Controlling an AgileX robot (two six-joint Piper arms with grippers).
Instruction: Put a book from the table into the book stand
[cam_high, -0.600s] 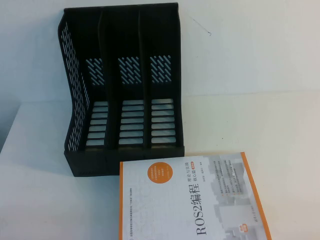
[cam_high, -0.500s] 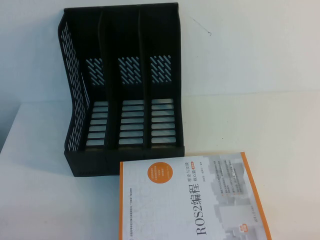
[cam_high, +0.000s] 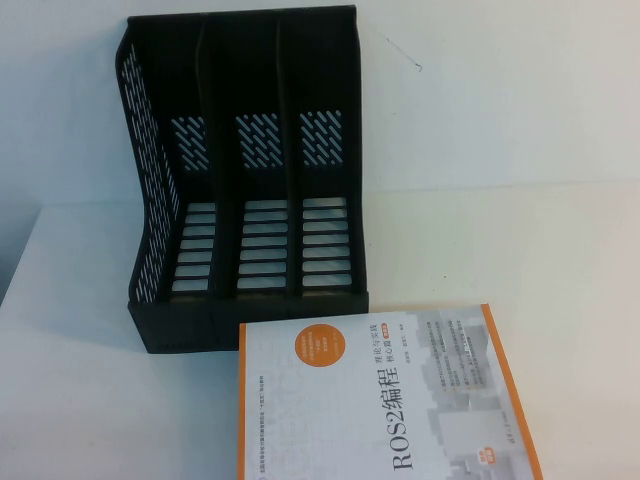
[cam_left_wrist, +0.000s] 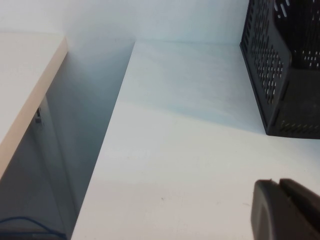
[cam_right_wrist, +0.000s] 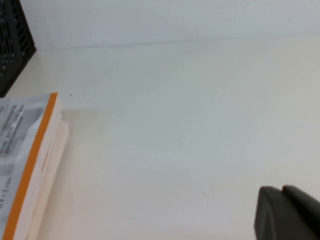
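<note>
The white table (cam_high: 540, 250) carries a black three-slot book stand (cam_high: 245, 170) at about eleven o'clock, all slots empty, and the ROS2 book (cam_high: 380, 400) lies flat just in front of it at six o'clock, untouched. The left gripper (cam_left_wrist: 287, 210) hangs pressed together over bare table beside the stand's perforated side, and the right gripper (cam_right_wrist: 287, 212) hovers beside the book's orange-edged side; it is pressed together too. Doing this well likely means catching the book by a free edge, tipping it upright, then sliding it between two dividers.

Book (cam_high: 385, 400) near end beyond picture edge
</note>
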